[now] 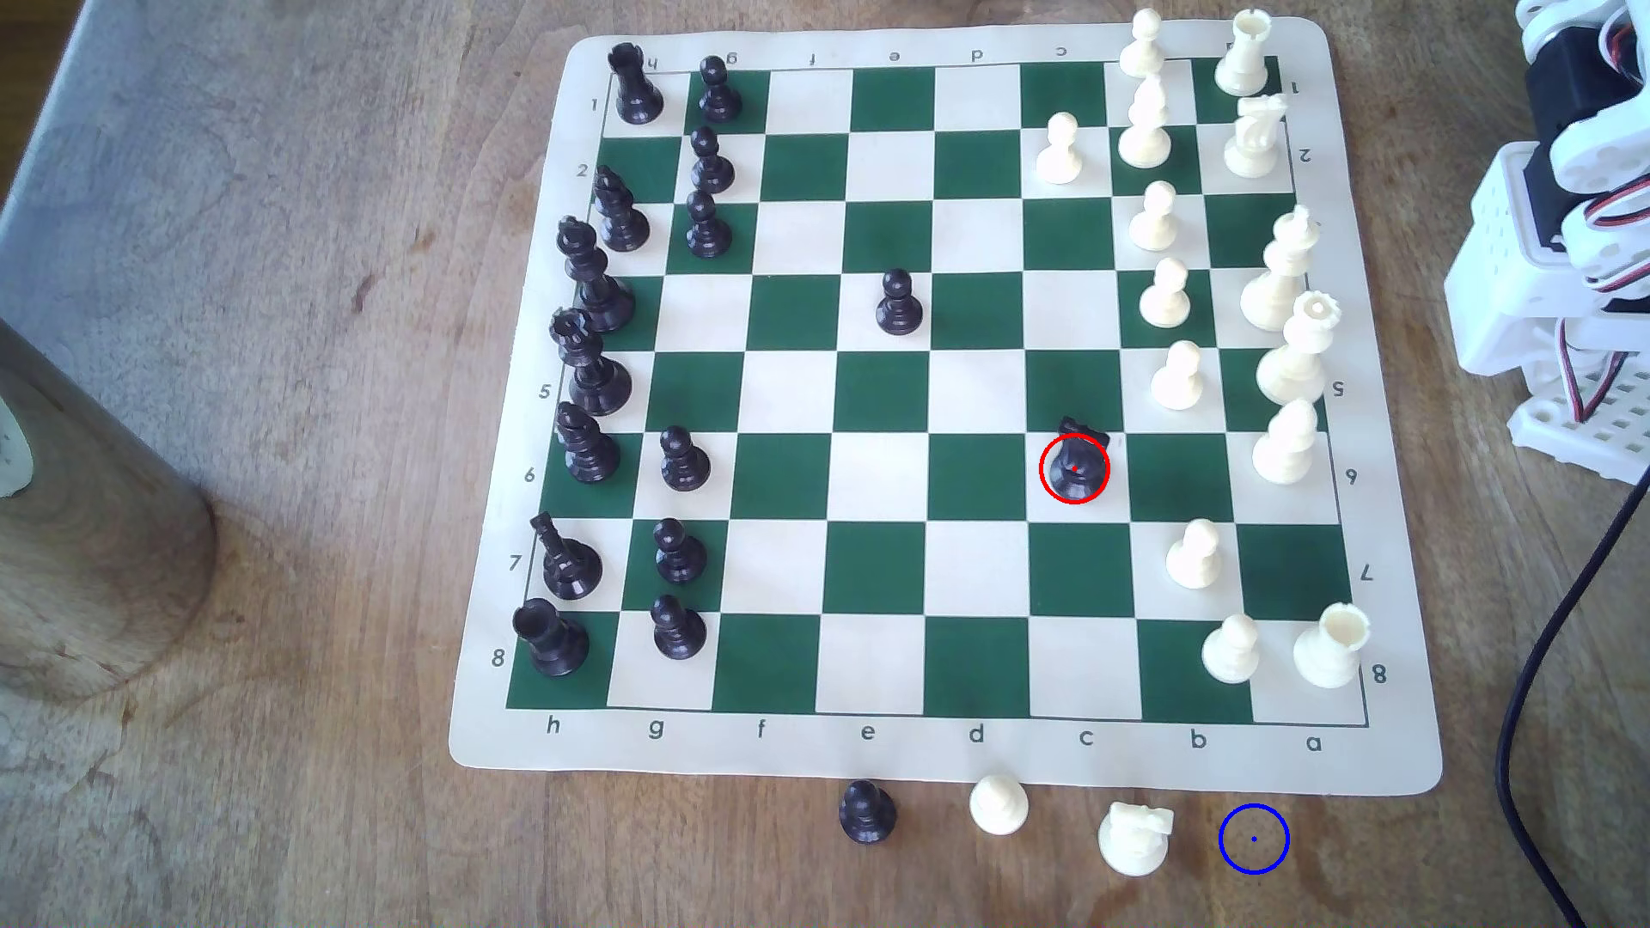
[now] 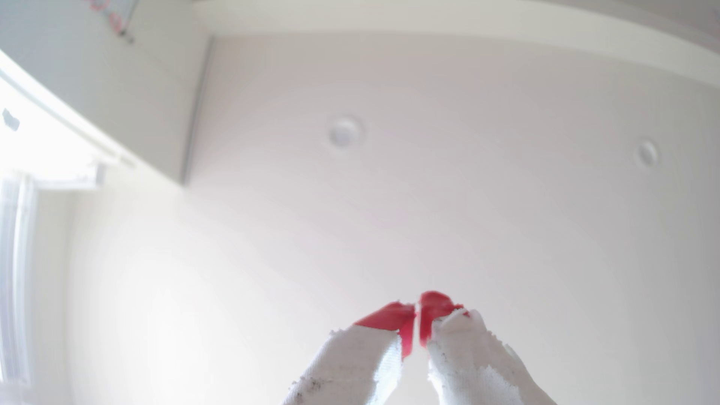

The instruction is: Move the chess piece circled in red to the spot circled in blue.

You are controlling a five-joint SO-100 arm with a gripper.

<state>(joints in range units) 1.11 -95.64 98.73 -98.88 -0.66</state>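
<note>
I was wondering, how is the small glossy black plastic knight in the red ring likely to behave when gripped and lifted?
The black knight looks rigid, probably light. Its glossy surface may slip between the gripper's red-tipped fingers. Being tall over a small round base, it could tip if nudged high; its angular head offers uneven holds.

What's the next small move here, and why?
Probably swing the arm down toward the black knight. The knight stands untouched in its red ring, the blue-ringed spot is bare, and the pincer, tips together, faces the ceiling.
</note>
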